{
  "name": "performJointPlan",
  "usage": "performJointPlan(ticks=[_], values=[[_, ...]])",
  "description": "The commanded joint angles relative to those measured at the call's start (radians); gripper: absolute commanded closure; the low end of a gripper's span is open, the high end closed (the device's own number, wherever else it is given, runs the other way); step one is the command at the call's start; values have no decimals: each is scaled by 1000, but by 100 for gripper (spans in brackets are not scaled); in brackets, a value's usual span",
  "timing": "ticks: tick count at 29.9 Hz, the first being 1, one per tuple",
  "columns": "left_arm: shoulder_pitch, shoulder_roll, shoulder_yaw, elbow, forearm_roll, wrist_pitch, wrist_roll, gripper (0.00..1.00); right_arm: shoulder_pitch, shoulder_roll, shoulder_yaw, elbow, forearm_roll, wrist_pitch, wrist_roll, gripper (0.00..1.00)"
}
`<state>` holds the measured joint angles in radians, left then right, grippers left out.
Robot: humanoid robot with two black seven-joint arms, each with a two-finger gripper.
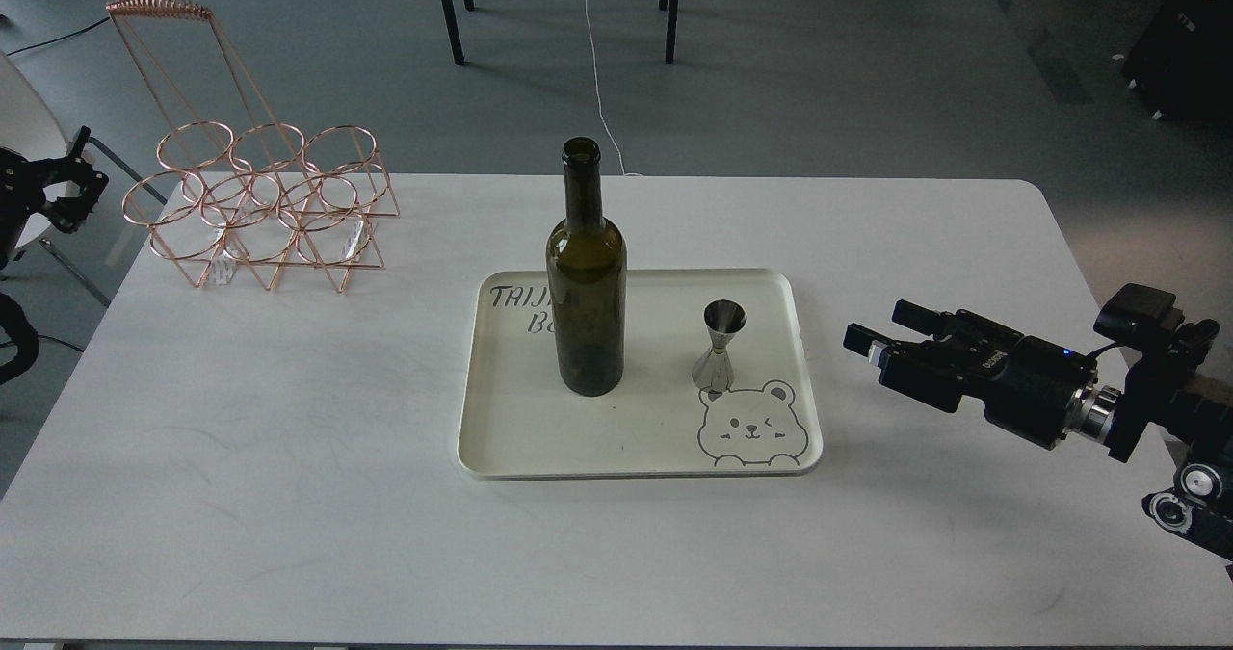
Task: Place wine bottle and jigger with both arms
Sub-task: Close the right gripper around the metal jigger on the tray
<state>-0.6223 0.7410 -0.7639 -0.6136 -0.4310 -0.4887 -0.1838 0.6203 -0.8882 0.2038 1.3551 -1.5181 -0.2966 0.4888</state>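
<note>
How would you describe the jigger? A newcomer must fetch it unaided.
Find the cream tray in the middle of the white table. On its right half, just above the printed bear, stands the jigger: small, shiny steel, hourglass-shaped, far shorter than the dark green wine bottle beside it.

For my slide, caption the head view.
Wine bottle and jigger upright on bear tray; right claw open beside it.

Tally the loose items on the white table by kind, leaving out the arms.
Wine bottle: 1, upright on the tray
Jigger: 1, upright on the tray, right of the bottle
Tray: 1, cream, printed with a bear
Wire rack: 1, copper-coloured, at the table's far left
Total: 4
</note>
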Motion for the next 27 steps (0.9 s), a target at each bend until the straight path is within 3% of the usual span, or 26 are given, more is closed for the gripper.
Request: performJointPlan(ticks=[1, 15, 27], values=[[3, 3, -2, 0, 0, 0, 0, 1, -2, 95, -24, -122, -69, -64, 0, 5], [6, 50, -2, 0, -2, 0, -2, 1, 35, 416, -26, -383, -203, -78, 0, 28], [7, 70, -3, 2, -5, 0, -2, 1, 141, 524, -136, -488, -211, -78, 0, 38]])
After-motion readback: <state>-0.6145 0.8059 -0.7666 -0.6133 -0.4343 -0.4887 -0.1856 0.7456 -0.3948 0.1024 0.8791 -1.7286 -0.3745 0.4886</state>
